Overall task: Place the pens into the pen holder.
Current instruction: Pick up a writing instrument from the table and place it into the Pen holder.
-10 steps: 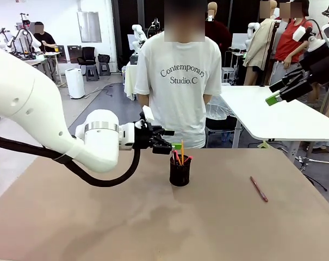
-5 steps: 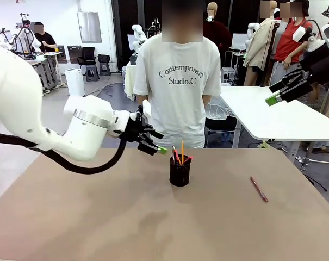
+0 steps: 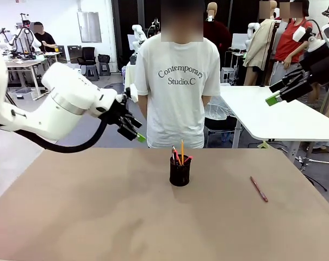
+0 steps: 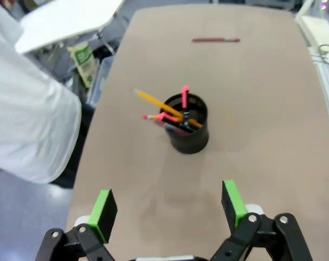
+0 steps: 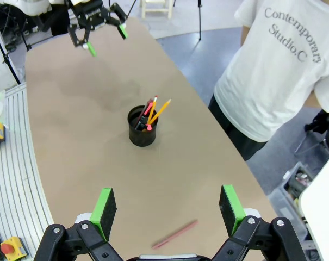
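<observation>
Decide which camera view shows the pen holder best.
Left wrist view: the pen holder is largest, its open top visible. Front view shows it side-on, small; right wrist view, smaller from above.

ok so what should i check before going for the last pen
1. Right end effector open and empty: ok.
2. Reddish-brown pen lying flat on the table, nothing on it, well apart from the pen holder: ok.
3. Right end effector lined up over that pen: not ok, it hangs high off the table's right side.
4. Left end effector open and away from the pen holder: ok.
5. Pen holder upright, yellow pencil and pink-ended pen inside: ok.
6. Person at the far edge, no hand over the pen: ok.
</observation>
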`<state>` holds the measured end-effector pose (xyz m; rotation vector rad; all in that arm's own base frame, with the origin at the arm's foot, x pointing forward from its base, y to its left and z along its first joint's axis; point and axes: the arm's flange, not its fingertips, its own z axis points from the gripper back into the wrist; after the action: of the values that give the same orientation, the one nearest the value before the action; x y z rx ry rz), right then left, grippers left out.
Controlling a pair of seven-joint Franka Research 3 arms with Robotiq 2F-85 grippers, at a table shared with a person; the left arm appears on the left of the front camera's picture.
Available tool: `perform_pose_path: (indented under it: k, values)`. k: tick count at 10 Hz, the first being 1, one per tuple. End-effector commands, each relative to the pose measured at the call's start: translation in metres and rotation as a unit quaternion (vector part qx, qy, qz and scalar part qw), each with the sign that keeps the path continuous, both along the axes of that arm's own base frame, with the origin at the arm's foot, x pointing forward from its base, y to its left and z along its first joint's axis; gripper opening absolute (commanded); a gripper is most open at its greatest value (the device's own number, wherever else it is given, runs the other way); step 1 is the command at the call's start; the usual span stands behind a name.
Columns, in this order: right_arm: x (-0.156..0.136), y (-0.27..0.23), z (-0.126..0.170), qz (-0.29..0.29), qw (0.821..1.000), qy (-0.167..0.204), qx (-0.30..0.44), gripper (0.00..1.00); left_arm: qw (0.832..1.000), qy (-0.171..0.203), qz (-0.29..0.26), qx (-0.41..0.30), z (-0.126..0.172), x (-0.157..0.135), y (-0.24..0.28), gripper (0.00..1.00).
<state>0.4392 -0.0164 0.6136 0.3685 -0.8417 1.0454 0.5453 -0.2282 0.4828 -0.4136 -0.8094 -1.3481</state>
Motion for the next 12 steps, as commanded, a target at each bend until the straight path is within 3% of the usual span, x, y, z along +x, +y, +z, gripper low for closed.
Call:
perform_pose_path:
  k: [1, 3, 6, 9, 12]
  values:
    - [0.001, 0.000, 0.001, 0.005, 1.000, -0.006, 0.005, 1.00, 1.000, 0.005, 0.030, 0.009, 0.025, -0.010, 0.009, 1.00]
    - [0.001, 0.000, 0.001, 0.005, 1.000, -0.006, 0.005, 1.00, 0.998, 0.033, 0.053, 0.002, 0.071, -0.018, 0.051, 1.00]
    - [0.001, 0.000, 0.001, 0.005, 1.000, -0.006, 0.005, 1.00, 0.992, 0.042, 0.115, -0.040, 0.112, -0.035, 0.114, 1.00]
    - [0.001, 0.000, 0.001, 0.005, 1.000, -0.006, 0.005, 1.00, 0.985, 0.068, 0.130, -0.088, 0.124, -0.045, 0.156, 1.00]
    - [0.001, 0.000, 0.001, 0.005, 1.000, -0.006, 0.005, 1.00, 0.989, 0.075, 0.115, -0.060, 0.118, -0.046, 0.171, 1.00]
